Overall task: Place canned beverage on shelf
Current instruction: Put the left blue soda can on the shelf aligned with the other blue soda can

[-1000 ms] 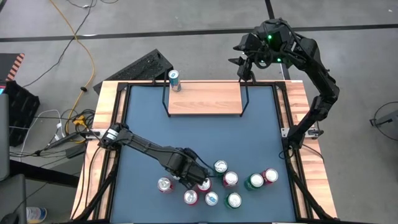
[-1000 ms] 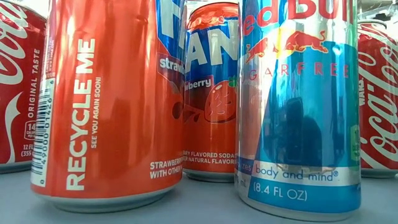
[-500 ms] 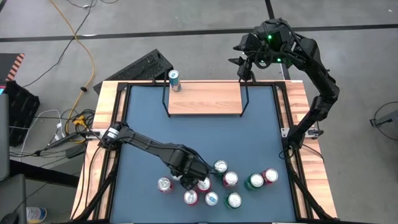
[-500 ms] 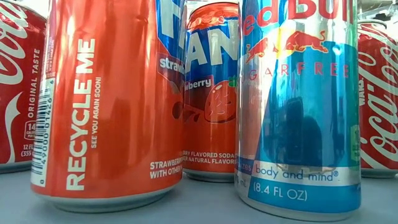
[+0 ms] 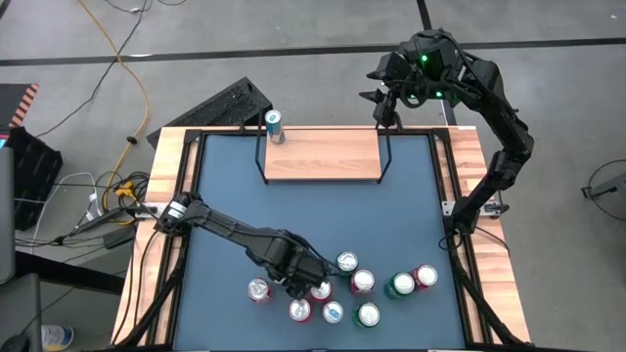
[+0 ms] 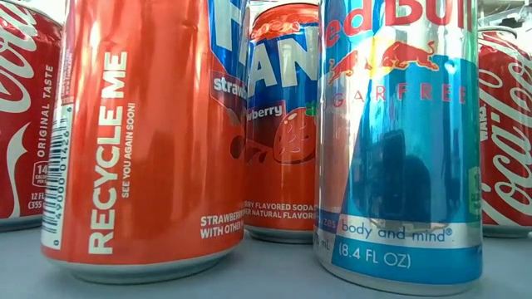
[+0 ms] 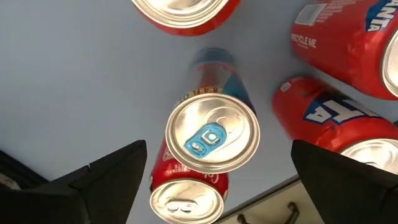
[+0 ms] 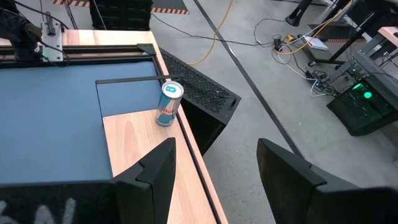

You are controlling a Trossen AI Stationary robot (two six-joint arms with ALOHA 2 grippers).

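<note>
The left gripper [image 7: 214, 180] is spread wide above a blue-tab can [image 7: 212, 139]. It should drop straight down, then squeeze gently. The right gripper [image 8: 214, 165] waits, half open, by the shelf [image 5: 323, 156].

The cans [image 6: 141, 141] are glossy printed metal, their sides mirror-smooth and bright; the tops [image 7: 212, 132] are bare brushed aluminium. The shelf [image 5: 323, 156] is a light wood board with visible grain, framed by thin black metal wire. The table [image 5: 323, 220] has a matt blue surface and a pale wooden rim. The left gripper [image 7: 217, 180] has matt black fingers.
</note>
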